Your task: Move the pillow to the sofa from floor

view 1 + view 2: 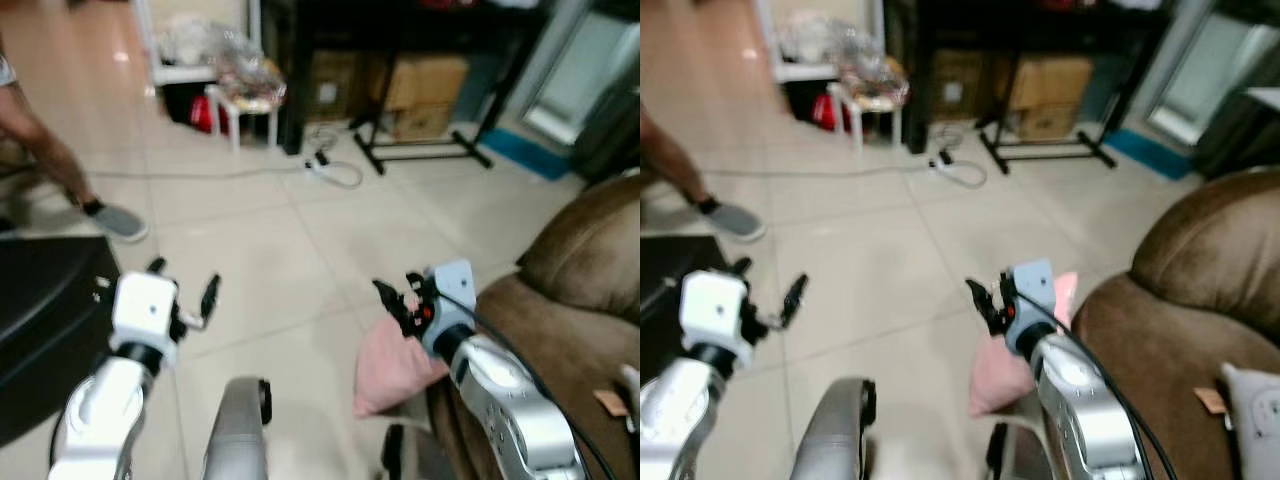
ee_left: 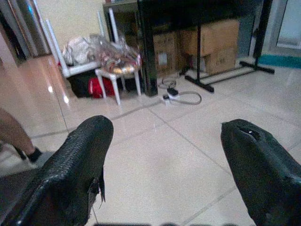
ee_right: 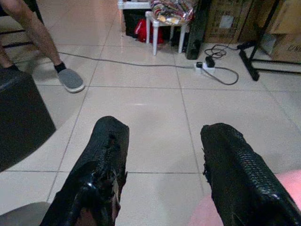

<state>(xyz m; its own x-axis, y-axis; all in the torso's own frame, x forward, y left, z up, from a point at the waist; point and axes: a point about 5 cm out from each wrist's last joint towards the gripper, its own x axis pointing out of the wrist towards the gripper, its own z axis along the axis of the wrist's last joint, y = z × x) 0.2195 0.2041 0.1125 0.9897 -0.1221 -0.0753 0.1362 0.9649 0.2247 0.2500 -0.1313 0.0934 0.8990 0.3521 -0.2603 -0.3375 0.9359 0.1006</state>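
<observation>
So the pink pillow [image 1: 392, 365] is on the tiled floor [image 1: 270, 260], leaning right up against the brown sofa [image 1: 580, 300]. The right tool [image 1: 397, 297] hangs just above it, fingers spread apart, gripping nothing. The left tool [image 1: 185, 285] is off to the side over bare tile, also spread wide. Farther back there's a white stool [image 1: 243, 105], a power strip [image 1: 322, 165], and a person's leg [image 1: 50, 160].
</observation>
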